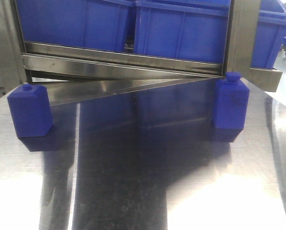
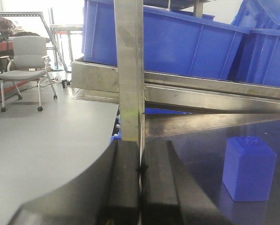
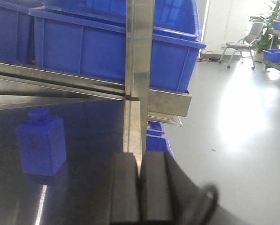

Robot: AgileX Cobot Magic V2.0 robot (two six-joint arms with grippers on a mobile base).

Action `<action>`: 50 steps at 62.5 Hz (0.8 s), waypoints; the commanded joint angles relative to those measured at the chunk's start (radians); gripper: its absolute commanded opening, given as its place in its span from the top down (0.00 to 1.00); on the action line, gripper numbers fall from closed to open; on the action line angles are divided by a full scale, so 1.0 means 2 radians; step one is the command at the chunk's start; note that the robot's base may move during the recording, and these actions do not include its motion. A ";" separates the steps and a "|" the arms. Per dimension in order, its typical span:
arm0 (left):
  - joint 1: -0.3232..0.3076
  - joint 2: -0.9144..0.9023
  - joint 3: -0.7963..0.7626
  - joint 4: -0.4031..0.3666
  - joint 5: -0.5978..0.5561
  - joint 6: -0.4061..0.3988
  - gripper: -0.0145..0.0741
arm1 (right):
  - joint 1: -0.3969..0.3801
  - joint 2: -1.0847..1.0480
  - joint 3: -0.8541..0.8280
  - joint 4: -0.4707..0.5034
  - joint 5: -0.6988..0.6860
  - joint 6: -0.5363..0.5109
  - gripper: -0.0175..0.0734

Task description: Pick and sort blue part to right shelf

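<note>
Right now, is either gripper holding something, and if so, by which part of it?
Nothing is held. The left gripper and the right gripper are both shut on nothing; the two blue parts stand free on the steel tabletop.

The left hand (image 2: 140, 157) has two flat, matte-black rectangular fingers (image 2: 123, 187) on a broad curved black body (image 2: 74, 197). The right hand (image 3: 140, 161) has matching black fingers (image 3: 125, 187), a rounded black loop (image 3: 204, 200) beside them.
</note>
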 commanded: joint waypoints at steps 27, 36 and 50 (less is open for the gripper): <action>0.001 -0.009 0.012 -0.004 -0.058 -0.002 0.70 | -0.002 -0.011 -0.012 0.000 -0.045 -0.003 0.77; 0.003 -0.009 0.012 -0.004 -0.110 -0.002 0.70 | -0.002 -0.011 -0.012 0.000 -0.045 -0.003 0.77; 0.002 -0.009 -0.003 -0.004 -0.263 -0.002 0.70 | -0.002 -0.011 -0.012 0.000 -0.045 -0.003 0.77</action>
